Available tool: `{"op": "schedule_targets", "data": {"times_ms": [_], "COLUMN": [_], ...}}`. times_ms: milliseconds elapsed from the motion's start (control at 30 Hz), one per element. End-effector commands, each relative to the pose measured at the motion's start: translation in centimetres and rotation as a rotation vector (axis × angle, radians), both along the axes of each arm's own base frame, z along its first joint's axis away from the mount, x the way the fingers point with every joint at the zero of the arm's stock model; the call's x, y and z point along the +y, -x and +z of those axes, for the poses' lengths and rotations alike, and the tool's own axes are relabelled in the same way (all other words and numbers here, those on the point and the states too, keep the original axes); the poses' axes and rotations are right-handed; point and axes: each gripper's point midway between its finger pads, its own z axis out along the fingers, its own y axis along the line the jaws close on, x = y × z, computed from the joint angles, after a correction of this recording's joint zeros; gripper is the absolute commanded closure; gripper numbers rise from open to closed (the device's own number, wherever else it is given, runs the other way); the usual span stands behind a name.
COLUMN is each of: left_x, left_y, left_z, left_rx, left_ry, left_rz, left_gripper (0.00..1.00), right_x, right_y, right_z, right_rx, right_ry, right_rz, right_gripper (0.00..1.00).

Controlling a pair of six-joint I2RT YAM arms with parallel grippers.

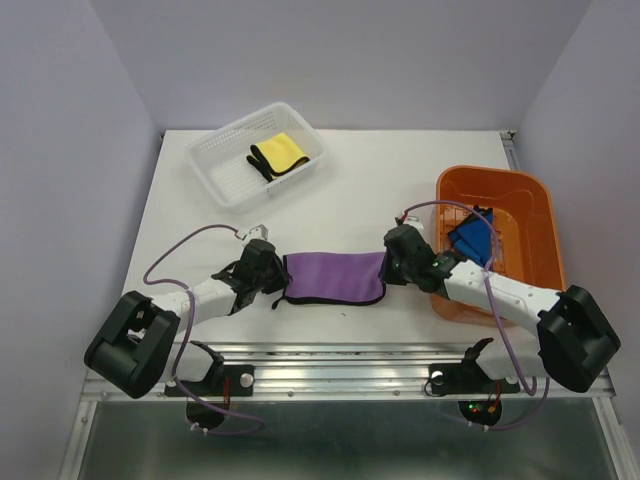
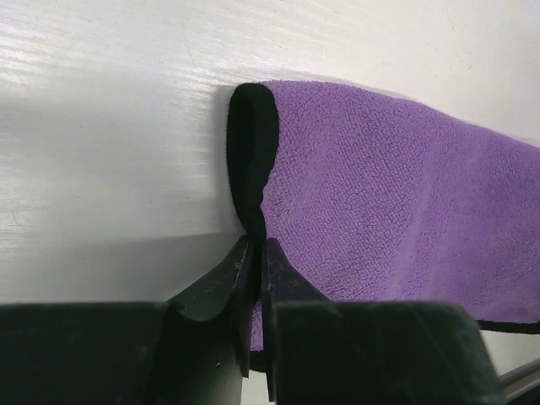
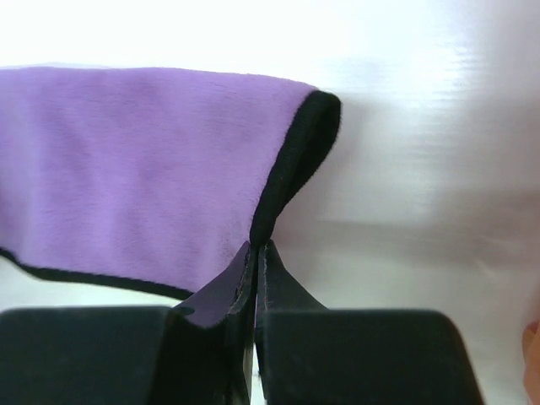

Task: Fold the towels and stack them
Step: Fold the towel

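The purple towel with black edging is stretched between the two grippers over the table's near middle. My left gripper is shut on its left edge; in the left wrist view the jaws pinch the black hem of the purple towel. My right gripper is shut on its right edge; in the right wrist view the jaws pinch the hem of the purple towel. A folded yellow towel lies in the white mesh basket. A blue towel lies in the orange basket.
The white mesh basket stands at the back left, the orange basket at the right beside my right arm. A metal rail runs along the near edge. Grey walls close the sides and back.
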Motion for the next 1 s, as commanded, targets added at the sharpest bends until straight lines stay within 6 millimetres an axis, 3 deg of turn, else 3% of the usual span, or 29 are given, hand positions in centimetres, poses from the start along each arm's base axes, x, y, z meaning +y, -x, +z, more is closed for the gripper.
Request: {"op": "schedule_targets", "data": {"times_ms": [0, 167, 367, 667, 967], "left_x": [-0.5, -0.1, 0.0, -0.6, -0.5], "left_y": [0.1, 0.0, 0.0, 0.1, 0.4], "left_z": [0.3, 0.5, 0.6, 0.7, 0.4], "left_rx": [-0.017, -0.023, -0.03, -0.028, -0.022], "left_ry": [0.022, 0.006, -0.003, 0.02, 0.025], "left_rz": [-0.012, 0.002, -0.001, -0.027, -0.02], "left_gripper": [1.0, 1.0, 1.0, 1.0, 1.0], "right_x": [3.5, 5.1, 7.5, 14.1, 20.2], "right_y": [-1.8, -2.0, -1.8, -0.6, -0.9], "right_z": [5.2, 7.1, 7.5, 8.2, 5.8], "right_rx": [-0.109, -0.095, -0.073, -0.068, -0.02], "right_ry": [-0.108, -0.122, -0.108, -0.211, -0.296], "right_rz": [0.117, 0.181, 0.267, 0.422, 0.422], "right_gripper": [0.99, 0.99, 0.99, 0.99, 0.99]}}
